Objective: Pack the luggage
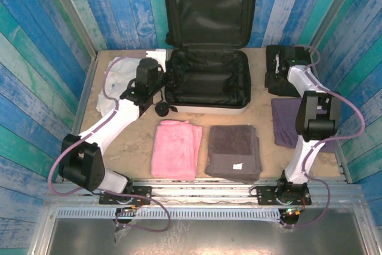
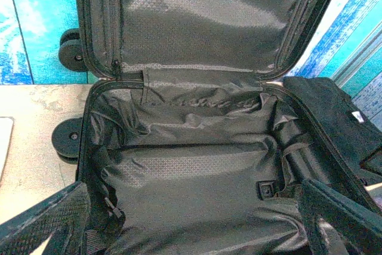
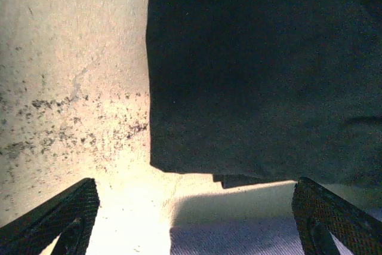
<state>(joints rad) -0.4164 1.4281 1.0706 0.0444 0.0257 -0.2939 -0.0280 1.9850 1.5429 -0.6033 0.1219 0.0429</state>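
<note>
Blue and teal plank walls (image 1: 36, 58) close in a sandy desk (image 1: 265, 141) in the top view. The luggage (image 1: 207, 79) lies open at 12 o'clock, its lid (image 1: 210, 13) upright against the back wall. The left gripper (image 1: 169, 77) sits at its 9 o'clock edge, above a white cloth (image 1: 122, 73). The right gripper (image 1: 280, 64) hovers over a black garment (image 1: 274, 85) at 2 o'clock. A purple cloth (image 1: 286, 123) lies at 3 o'clock, a pink towel (image 1: 176, 149) and a grey towel (image 1: 234, 152) towards 6.

Seen from the left wrist, the gripper's fingers (image 2: 54, 219) are spread wide over the luggage's black lining, gripping nothing; two wheels (image 2: 68, 138) show at 9 o'clock.

From the right wrist, the fingers (image 3: 59, 216) are likewise spread, empty, over the garment's near edge, with its corner at 7 o'clock and the purple cloth at 6.
</note>
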